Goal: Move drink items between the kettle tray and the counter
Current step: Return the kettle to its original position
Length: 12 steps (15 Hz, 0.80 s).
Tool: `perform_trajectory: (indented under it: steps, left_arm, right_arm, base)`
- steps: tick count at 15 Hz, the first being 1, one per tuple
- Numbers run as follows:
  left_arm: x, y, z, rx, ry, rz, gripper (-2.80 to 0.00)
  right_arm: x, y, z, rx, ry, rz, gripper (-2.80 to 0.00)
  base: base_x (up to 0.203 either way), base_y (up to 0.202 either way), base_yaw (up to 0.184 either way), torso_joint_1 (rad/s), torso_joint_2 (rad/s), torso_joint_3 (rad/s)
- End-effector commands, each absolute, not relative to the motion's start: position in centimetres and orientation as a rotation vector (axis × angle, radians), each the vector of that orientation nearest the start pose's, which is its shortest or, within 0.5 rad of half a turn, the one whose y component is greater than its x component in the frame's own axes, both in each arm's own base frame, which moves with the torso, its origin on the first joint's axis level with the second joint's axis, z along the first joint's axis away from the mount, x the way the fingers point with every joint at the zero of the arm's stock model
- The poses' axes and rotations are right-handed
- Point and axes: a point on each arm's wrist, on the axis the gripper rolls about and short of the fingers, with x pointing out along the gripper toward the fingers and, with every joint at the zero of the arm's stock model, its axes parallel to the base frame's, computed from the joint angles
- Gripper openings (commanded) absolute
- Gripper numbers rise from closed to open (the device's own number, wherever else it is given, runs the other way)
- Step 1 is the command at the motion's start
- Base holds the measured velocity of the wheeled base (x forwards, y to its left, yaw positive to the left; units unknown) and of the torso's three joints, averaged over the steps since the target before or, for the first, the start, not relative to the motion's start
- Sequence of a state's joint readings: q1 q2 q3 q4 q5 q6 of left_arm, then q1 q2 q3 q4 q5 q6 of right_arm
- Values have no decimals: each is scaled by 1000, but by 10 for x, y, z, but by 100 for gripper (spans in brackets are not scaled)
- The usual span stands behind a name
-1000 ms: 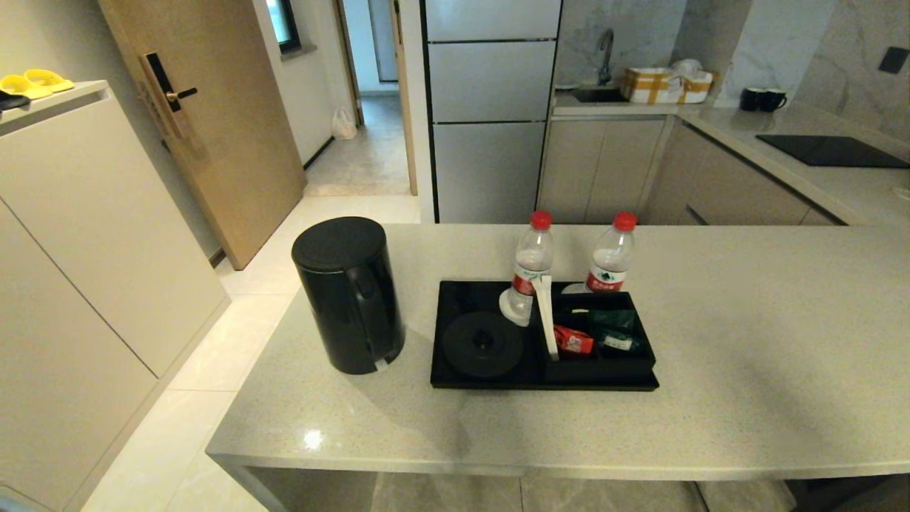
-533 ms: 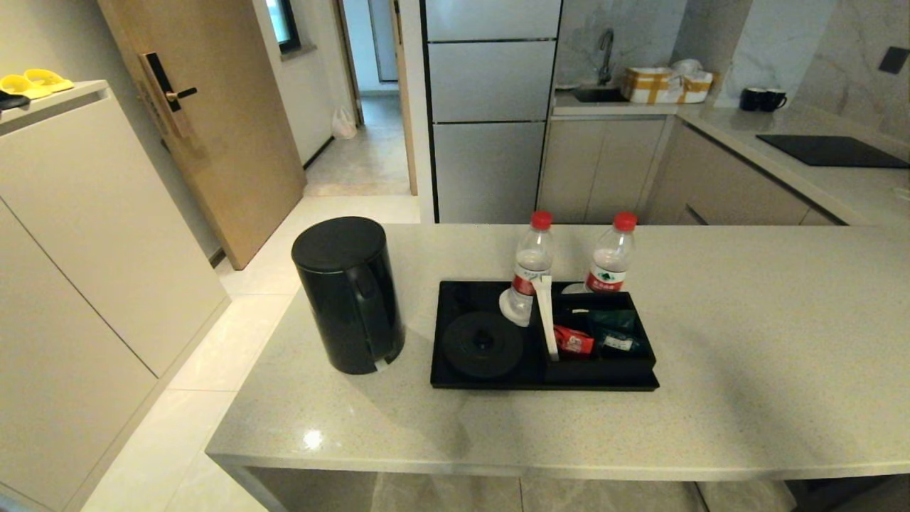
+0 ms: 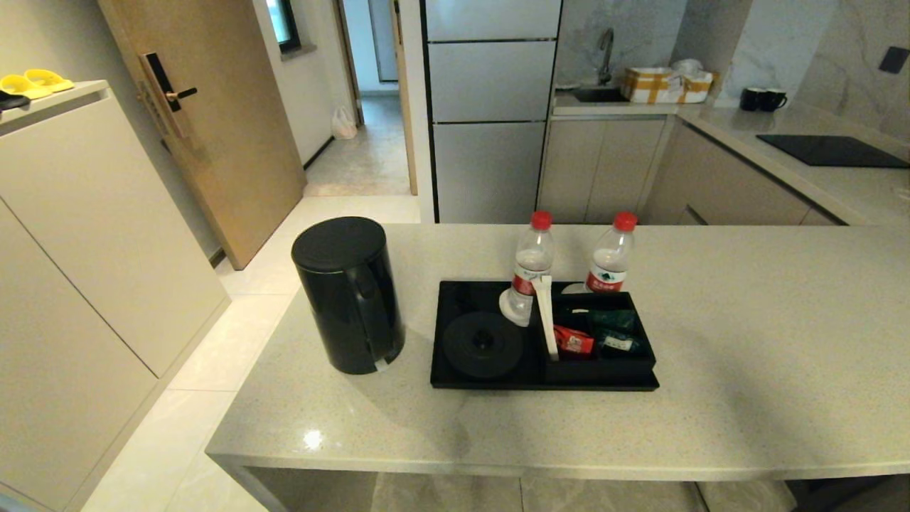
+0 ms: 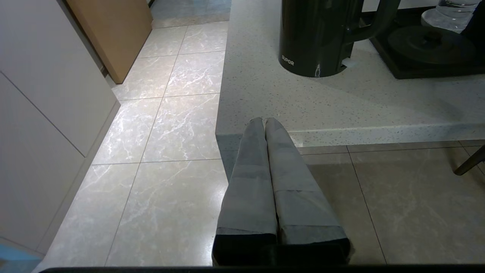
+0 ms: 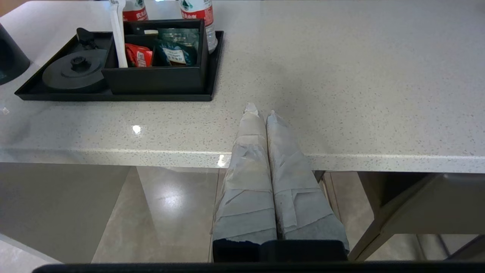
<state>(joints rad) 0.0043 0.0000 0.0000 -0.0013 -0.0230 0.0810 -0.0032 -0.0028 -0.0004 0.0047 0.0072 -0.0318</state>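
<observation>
Nearest to the robot, below the counter (image 3: 746, 370) edge, both grippers hang free: the left gripper (image 4: 264, 121) at 7 o'clock near the corner and the right gripper (image 5: 259, 113) at 5 o'clock, each with fingers pressed together and holding nothing. Further on, the kettle (image 3: 348, 295) stands upright on the counter at 10 o'clock, just beside the kettle tray (image 3: 455, 380). Its round base (image 3: 483, 344) is bare. Behind, at 12 o'clock, two bottles (image 3: 532, 264) stand at the tray's far side.
</observation>
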Motion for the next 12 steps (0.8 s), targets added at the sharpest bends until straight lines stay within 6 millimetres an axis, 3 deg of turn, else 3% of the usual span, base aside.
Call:
perform_trajectory:
  steps: [1, 9, 10, 12]
  left_arm:
    - [-23, -1, 75, 88, 1, -21, -280]
    - [-24, -1, 81, 98, -18, -13, -280]
    - [-28, 0, 96, 100, -48, 5, -280]
    - [-40, 1, 154, 92, -93, 79, -280]
  right_arm:
    - [-23, 0, 75, -32, 1, 5, -280]
    - [-23, 0, 75, -32, 3, 5, -280]
    - [-23, 0, 75, -32, 2, 5, -280]
    - [-23, 0, 75, -32, 1, 5, -280]
  base:
    - [0, 0, 0, 0, 0, 0]
    - [0, 0, 0, 0, 0, 0]
    - [0, 0, 0, 0, 0, 0]
    - [0, 0, 0, 0, 0, 0]
